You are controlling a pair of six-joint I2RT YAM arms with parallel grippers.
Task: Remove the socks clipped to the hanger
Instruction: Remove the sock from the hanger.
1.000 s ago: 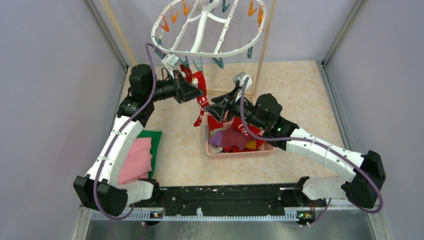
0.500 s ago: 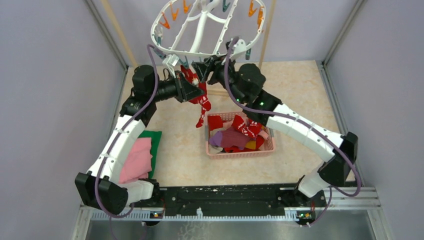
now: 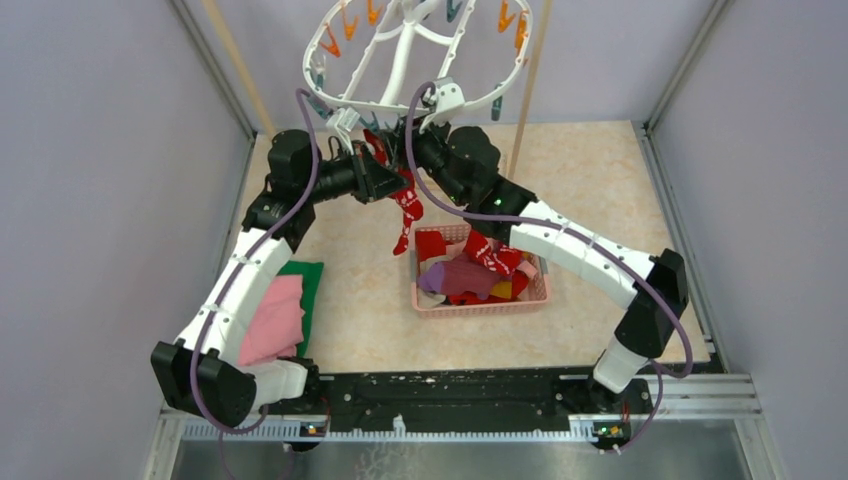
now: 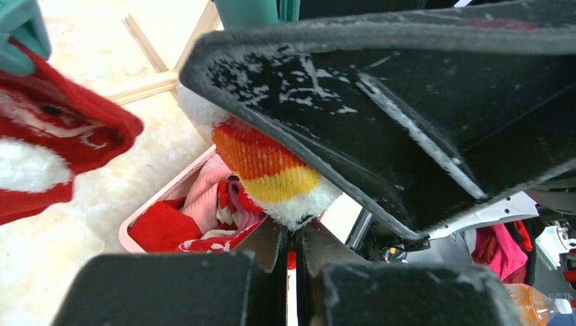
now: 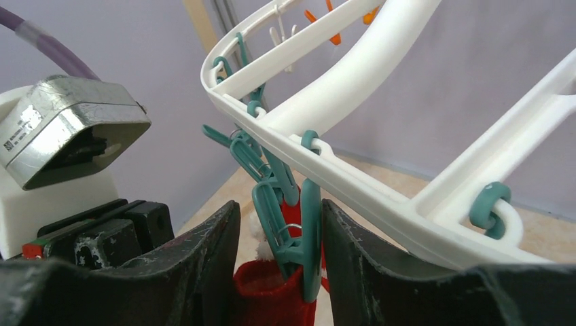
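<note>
The white hanger (image 3: 420,60) hangs at the top centre, with orange and teal clips. Two red white-patterned socks dangle from teal clips (image 5: 299,234) under its near rim. My left gripper (image 3: 385,182) is shut on one sock; in the left wrist view (image 4: 292,255) an orange, yellow and white part of it shows at the closed fingertips. My right gripper (image 3: 408,142) is open, its fingers (image 5: 204,265) on either side of the teal clip that bites a red sock cuff (image 5: 268,295). The hanger ring (image 5: 353,153) passes just above.
A pink mesh basket (image 3: 480,308) with several loose socks (image 3: 470,275) sits below the hanger. Folded pink and green cloths (image 3: 275,315) lie at the left. A wooden pole (image 3: 525,100) stands right of the hanger. Purple walls close in on three sides.
My right arm swung up from over the basket to the hanger and now straddles a teal clip. My left gripper stayed put, still gripping one red sock.
</note>
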